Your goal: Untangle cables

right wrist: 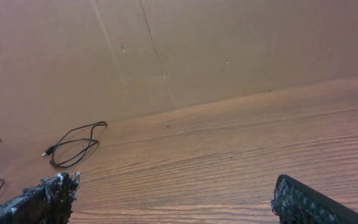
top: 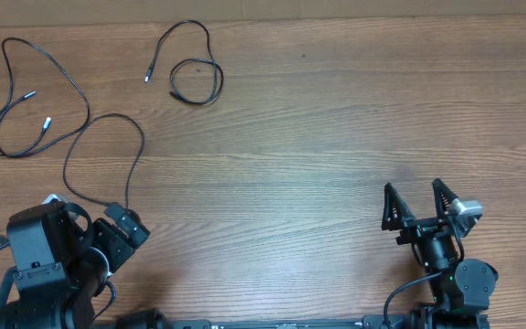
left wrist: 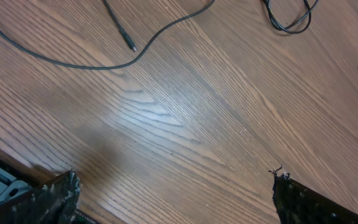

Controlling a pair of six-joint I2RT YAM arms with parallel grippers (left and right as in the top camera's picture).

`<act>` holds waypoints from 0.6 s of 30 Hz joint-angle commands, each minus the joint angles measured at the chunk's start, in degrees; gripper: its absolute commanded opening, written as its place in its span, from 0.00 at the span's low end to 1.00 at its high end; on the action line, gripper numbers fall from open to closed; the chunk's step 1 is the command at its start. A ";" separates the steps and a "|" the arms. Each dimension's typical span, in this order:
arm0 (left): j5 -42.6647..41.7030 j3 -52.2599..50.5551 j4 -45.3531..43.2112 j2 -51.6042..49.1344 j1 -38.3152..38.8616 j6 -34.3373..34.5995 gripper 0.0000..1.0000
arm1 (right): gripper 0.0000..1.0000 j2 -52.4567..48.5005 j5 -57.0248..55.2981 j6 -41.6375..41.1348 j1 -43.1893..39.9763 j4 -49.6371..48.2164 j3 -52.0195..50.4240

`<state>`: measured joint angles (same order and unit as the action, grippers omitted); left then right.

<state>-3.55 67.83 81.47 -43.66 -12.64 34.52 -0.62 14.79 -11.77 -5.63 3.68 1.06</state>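
Note:
A long thin black cable [top: 78, 91] lies in loose loops at the far left of the wooden table, with two silver-tipped ends [top: 29, 94]. One run of it curves down to just in front of my left gripper [top: 124, 222]. A shorter cable [top: 195, 80] is coiled apart at the back, with its plug [top: 148, 77] free. In the left wrist view the long cable [left wrist: 166, 28] and a plug end [left wrist: 130, 43] lie ahead of the open, empty left gripper [left wrist: 173, 186]. My right gripper [top: 415, 201] is open and empty over bare wood [right wrist: 176, 193], with the short coil [right wrist: 73, 146] far ahead of it.
A brown cardboard wall [right wrist: 166, 50] stands along the table's far edge. The short coil also shows at the top right of the left wrist view [left wrist: 288, 22]. Both arm bases sit at the table's near edge.

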 commanded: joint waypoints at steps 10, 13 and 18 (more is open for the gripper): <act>0.98 -0.02 -5.16 0.22 -0.09 1.07 0.99 | 1.00 0.46 0.31 1.20 -0.13 -0.35 -0.63; -1.07 -0.02 -5.68 0.22 -0.09 1.01 1.00 | 1.00 0.46 0.28 1.20 -0.13 -0.35 -0.63; 1.36 -0.02 -7.02 0.22 -0.09 2.89 0.99 | 1.00 0.46 0.31 1.20 -0.13 -0.37 -0.63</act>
<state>-3.77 67.83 75.57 -43.66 -12.64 34.94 -0.62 14.81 -11.73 -5.63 3.66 1.06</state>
